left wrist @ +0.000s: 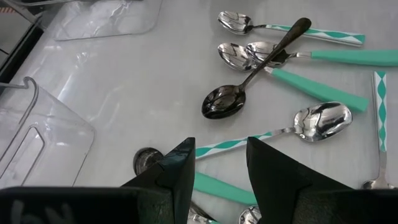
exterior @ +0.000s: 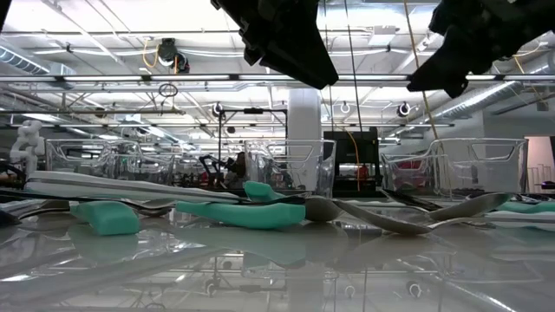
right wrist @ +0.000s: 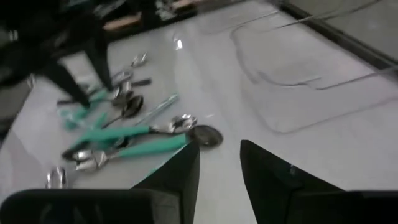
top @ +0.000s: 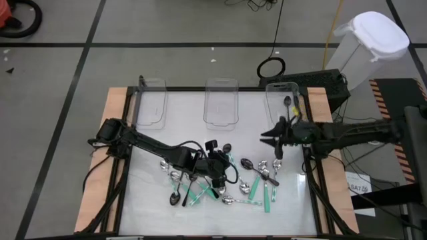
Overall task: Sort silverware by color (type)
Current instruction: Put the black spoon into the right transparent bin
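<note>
Spoons (top: 230, 180): silver, dark and teal-handled, heaped on my table's (top: 180, 127) near half. One dark spoon (top: 288, 105) lies in the right bin (top: 283, 100). My left gripper (left wrist: 217, 163) hangs over the heap, fingers parted, empty; right gripper (right wrist: 219, 163) beside that bin, likewise parted, empty.

The desk (top: 200, 143) has a smooth, glossy white top that mirrors the lights, with edges of pale bare wood. The bins (top: 221, 101) are clear, shiny plastic. The silver spoons (left wrist: 321, 119) are polished metal, bright like a mirror. The dark spoon (left wrist: 225, 101) is blackish metal, also glossy. The teal handles (left wrist: 318, 91) look like smooth matt plastic. The end effector fingers (left wrist: 176, 177) are matt black.
</note>
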